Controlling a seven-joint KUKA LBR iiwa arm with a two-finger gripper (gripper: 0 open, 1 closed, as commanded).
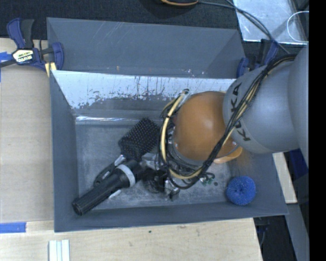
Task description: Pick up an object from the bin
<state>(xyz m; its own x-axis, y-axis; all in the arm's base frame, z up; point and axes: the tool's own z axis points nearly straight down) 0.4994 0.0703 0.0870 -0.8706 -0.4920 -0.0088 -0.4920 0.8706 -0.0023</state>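
The bin (62, 145) holds one black hairbrush (106, 184) slantwise in its left half and one blue scrub ball (242, 190) at its front right corner.

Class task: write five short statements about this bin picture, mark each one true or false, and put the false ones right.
1. A black bristly brush lies in the grey bin. True.
2. The brush lies to the right of the blue ball. False: it lies to the ball's left.
3. A fuzzy blue ball sits near the bin's lower right corner. True.
4. The ball touches the brush. False: they lie well apart.
5. The arm's orange cover hangs over the bin between brush and ball. True.
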